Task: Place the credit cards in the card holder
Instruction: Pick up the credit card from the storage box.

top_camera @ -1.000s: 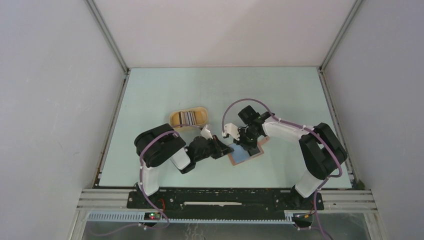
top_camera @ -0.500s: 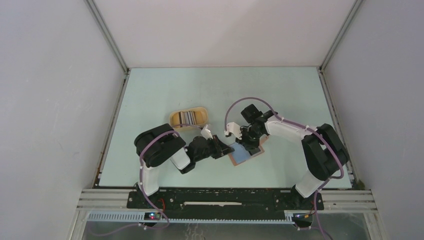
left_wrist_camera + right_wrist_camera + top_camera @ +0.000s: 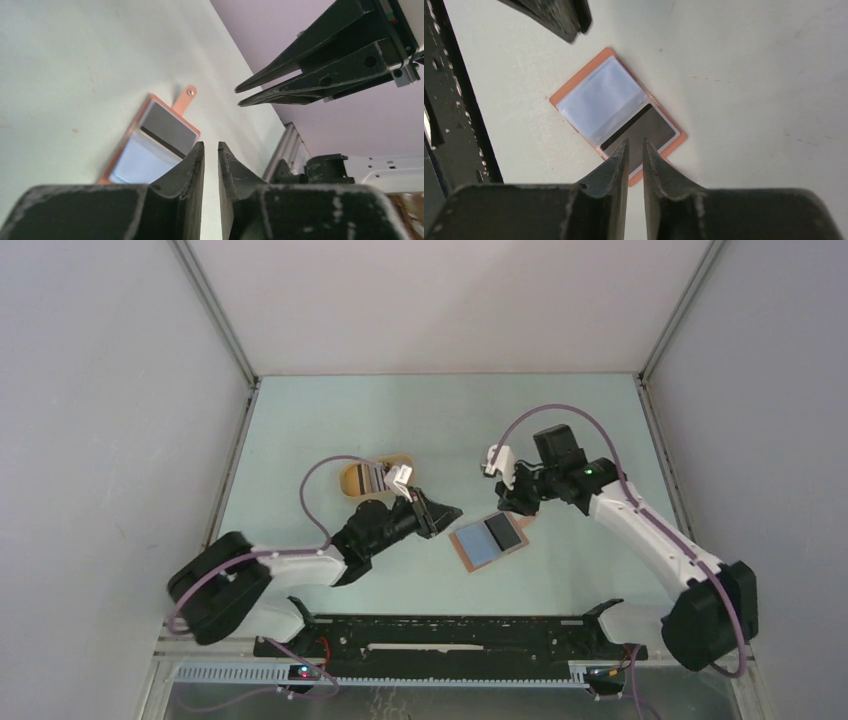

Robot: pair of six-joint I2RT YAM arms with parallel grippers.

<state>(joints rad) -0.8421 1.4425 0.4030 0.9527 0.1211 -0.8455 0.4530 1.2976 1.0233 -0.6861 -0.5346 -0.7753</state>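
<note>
Reddish-brown card holder [image 3: 478,545] lies open and flat on the pale green table [image 3: 320,430], not far in front of the two arm bases. It has clear pockets inside. One dark card [image 3: 503,532] sits in the pocket on the right side, with a black stripe along one edge. The pocket on the left side looks pale and I cannot tell if a card is in it. So at least one card is in.

A bit further back, the left gripper [image 3: 210,147] hangs over the table just beside the holder's left edge. Its two fingers are a tiny bit apart, and nothing is between them. The right gripper [image 3: 635,144] hangs above the holder's right side, up off the card. Its fingers are also just a tiny bit apart and hold nothing. Neither one touches the holder.

Furthest back is the yellow oval tray [image 3: 352,478], partly hidden by the left arm. More credit cards [image 3: 373,477] stand in it in a row. I think the job is only partly done. Those cards have to be picked up and slid into the holder one by one.
</note>
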